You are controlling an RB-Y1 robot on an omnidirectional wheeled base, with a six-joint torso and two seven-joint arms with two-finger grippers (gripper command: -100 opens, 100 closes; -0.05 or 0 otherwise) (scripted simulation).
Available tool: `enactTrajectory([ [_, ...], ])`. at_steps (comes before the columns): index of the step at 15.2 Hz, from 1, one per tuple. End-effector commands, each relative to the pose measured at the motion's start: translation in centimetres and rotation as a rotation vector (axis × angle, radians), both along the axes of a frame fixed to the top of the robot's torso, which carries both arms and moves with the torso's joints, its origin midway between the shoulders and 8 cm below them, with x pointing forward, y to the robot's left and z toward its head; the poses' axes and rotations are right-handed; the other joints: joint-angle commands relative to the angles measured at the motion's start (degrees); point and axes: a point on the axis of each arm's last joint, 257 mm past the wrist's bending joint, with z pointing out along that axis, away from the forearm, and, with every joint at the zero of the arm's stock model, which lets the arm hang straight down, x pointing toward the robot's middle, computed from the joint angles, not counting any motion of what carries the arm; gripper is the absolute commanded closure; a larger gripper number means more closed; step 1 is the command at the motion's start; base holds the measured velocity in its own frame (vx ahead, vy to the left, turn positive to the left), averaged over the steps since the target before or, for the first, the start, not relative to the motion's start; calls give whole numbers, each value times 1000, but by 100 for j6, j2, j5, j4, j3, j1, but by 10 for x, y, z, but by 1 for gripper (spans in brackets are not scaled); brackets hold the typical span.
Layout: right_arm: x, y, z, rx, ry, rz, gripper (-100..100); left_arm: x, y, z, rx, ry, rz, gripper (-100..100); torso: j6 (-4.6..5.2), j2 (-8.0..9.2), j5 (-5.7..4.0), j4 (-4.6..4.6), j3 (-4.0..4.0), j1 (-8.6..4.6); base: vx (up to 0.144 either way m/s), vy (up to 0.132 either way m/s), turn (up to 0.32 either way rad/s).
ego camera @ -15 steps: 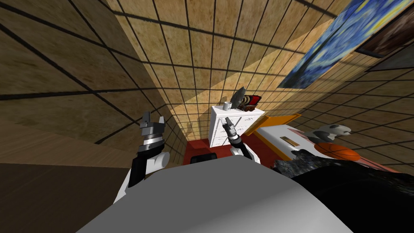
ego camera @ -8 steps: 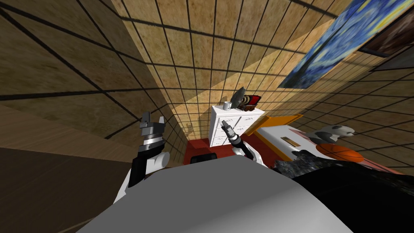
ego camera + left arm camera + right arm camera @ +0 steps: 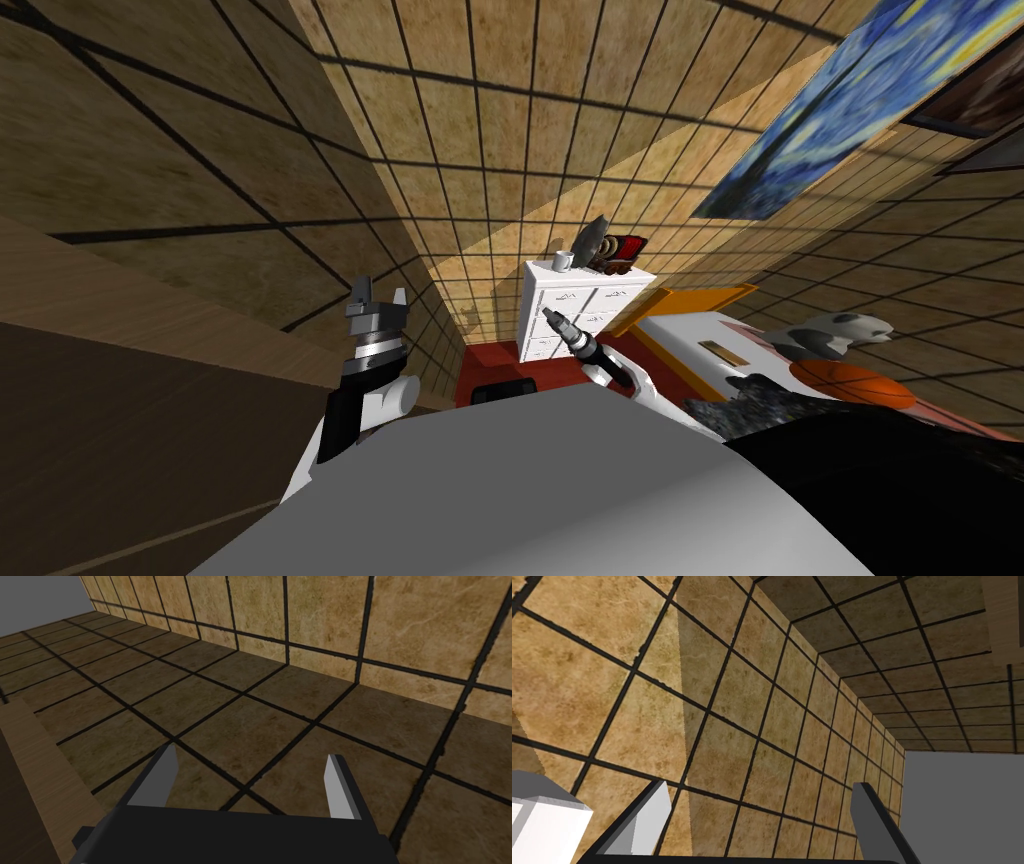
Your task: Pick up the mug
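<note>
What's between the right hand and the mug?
In the head view, just drawers of the white dresser: the mug sits on top, the right gripper lower, apart.

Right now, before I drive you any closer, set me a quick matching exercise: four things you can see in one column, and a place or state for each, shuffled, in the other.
Things:
1. mug
2. basketball
3. blue painting
4. right gripper

Places or states:
A. hangs on the tiled wall
B. open, holding nothing
C. stands on top of the white dresser
D. lies on the bed

Pairs: 1-C, 2-D, 3-A, 4-B.
</note>
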Motion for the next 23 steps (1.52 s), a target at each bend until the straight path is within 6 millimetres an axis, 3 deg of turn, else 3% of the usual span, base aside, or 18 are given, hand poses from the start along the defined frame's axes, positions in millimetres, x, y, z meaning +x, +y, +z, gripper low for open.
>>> enactTrajectory([
  [1, -3, -2, -6, -49, 3, 18, -100, 0, 0, 0, 0, 0, 0, 0, 0, 0, 0, 0, 0, 0, -14, -3, -1],
  [3, -5, 1, -18, -106, -8, 40, -100, 0, 0, 0, 0, 0, 0, 0, 1, -5, 0, -1, -3, 1, -10, -1, 25],
  [7, -7, -3, -24, -167, 0, 61, -100, 0, 0, 0, 0, 0, 0, 0, 1, -5, 0, -1, -3, 0, -16, -4, 27],
  [8, -9, -3, -37, -225, -13, 81, -100, 0, 0, 0, 0, 0, 0, 0, 1, -6, 0, -1, -3, 1, -15, -2, 61],
  [11, -12, -8, -42, -285, -5, 102, -100, 0, 0, 0, 0, 0, 0, 0, 0, -4, 0, -1, -2, 0, -18, -5, 45],
  [12, -13, -9, -54, -331, -20, 117, -100, 0, 0, 0, 0, 0, 0, 0, 1, -5, 0, -1, -3, 0, -20, -6, 64],
  [16, -16, -18, -60, -407, -11, 142, -100, 0, 0, 0, 0, 0, 0, 0, 1, -5, 0, -1, -2, 0, -16, -6, 30],
  [17, -18, -23, -72, -462, -26, 158, -100, 0, 0, 0, 0, 0, 0, 0, 1, -7, 0, -1, -3, 1, -15, -1, 93],
  [21, -21, -33, -76, -532, -18, 180, -100, 0, 0, 0, 0, 0, 0, 0, 1, -6, 0, -1, -3, 0, -14, -6, 28],
  [23, -23, -43, -88, -607, -30, 202, -100, 0, 0, 0, 0, 0, 0, 0, -2, -7, 0, -2, -4, 1, -18, -5, 92],
])
